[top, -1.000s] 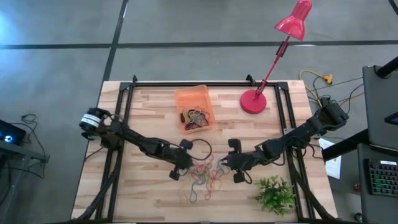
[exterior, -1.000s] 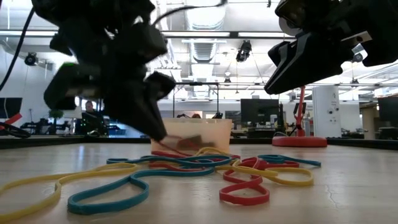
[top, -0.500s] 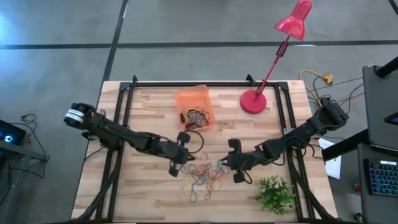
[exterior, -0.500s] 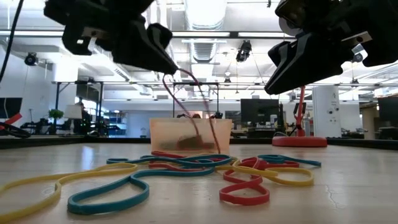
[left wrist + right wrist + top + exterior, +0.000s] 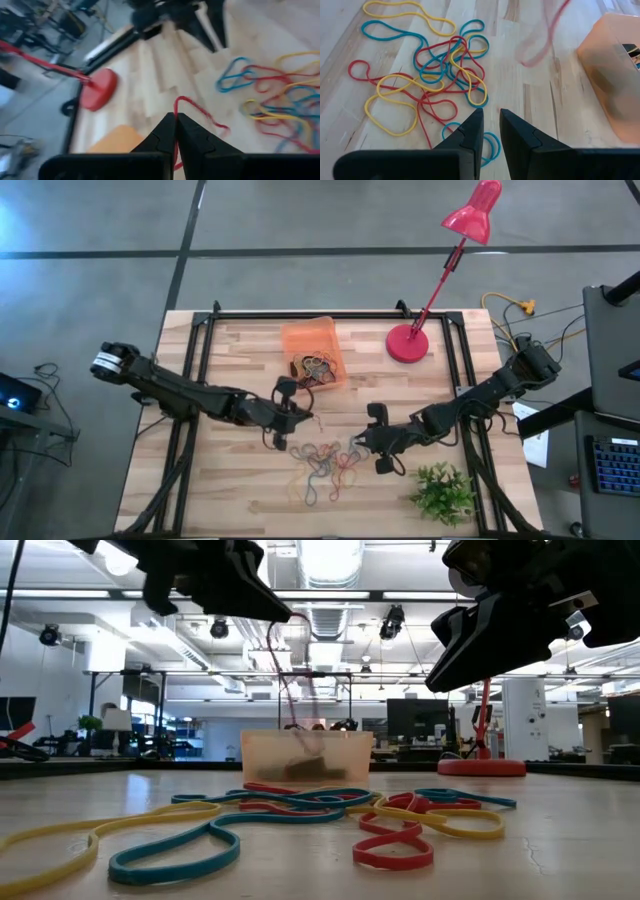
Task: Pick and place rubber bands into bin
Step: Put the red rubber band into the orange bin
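My left gripper (image 5: 300, 418) is raised above the table between the pile and the bin, shut on a red rubber band (image 5: 290, 680). The other rubber bands (image 5: 325, 465), red, yellow and blue, lie tangled on the wood near the table's middle (image 5: 430, 85). The orange bin (image 5: 315, 355) stands toward the far edge with several bands inside it (image 5: 305, 755). My right gripper (image 5: 362, 442) hovers just right of the pile, narrowly open (image 5: 490, 117), with nothing between its fingers. My left gripper pinches the red band's strand (image 5: 176, 102) between its two fingertips. The fingers come slanting down from the table's left. The band hangs below them as a slack loop (image 5: 295, 700), lifted off the pile.
A red lamp's round base (image 5: 407, 342) stands at the far right, its arm reaching up and away. A small green plant (image 5: 443, 492) sits at the near right. Black frame rails (image 5: 205, 370) run along the table's left, right and far sides.
My left gripper has risen from the pile and gone toward the far edge and the bin, tipping nearer to level. It has stayed shut and drawn the red band up off the pile; the band now hangs in the air.
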You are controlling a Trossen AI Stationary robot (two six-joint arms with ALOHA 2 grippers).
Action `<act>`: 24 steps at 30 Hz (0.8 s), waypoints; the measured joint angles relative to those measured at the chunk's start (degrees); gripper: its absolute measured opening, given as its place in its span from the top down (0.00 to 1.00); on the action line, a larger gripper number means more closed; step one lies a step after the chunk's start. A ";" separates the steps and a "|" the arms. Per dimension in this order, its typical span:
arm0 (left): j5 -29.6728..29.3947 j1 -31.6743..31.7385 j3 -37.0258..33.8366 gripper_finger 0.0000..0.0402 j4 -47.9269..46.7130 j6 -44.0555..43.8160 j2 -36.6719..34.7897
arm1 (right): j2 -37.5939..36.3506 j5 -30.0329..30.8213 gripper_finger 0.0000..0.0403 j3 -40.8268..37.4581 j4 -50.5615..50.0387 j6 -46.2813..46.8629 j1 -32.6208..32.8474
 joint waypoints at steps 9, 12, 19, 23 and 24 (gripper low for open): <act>-3.22 5.39 1.25 1.00 0.06 5.39 -1.42 | 0.00 -0.02 0.87 0.00 0.13 -0.01 0.00; -3.39 9.16 0.83 1.00 0.13 6.25 -2.01 | 0.00 0.00 0.87 0.00 0.15 0.02 0.00; -1.55 18.64 0.71 1.00 0.09 6.78 -1.93 | 0.00 0.00 0.87 0.00 0.15 0.00 -0.02; 2.25 23.77 0.45 1.00 0.11 6.64 -1.90 | 0.00 0.00 0.87 0.00 0.15 -0.06 -0.01; 3.39 24.90 0.30 1.00 0.09 6.60 -1.90 | 0.00 0.00 0.87 -0.01 0.15 -0.15 -0.02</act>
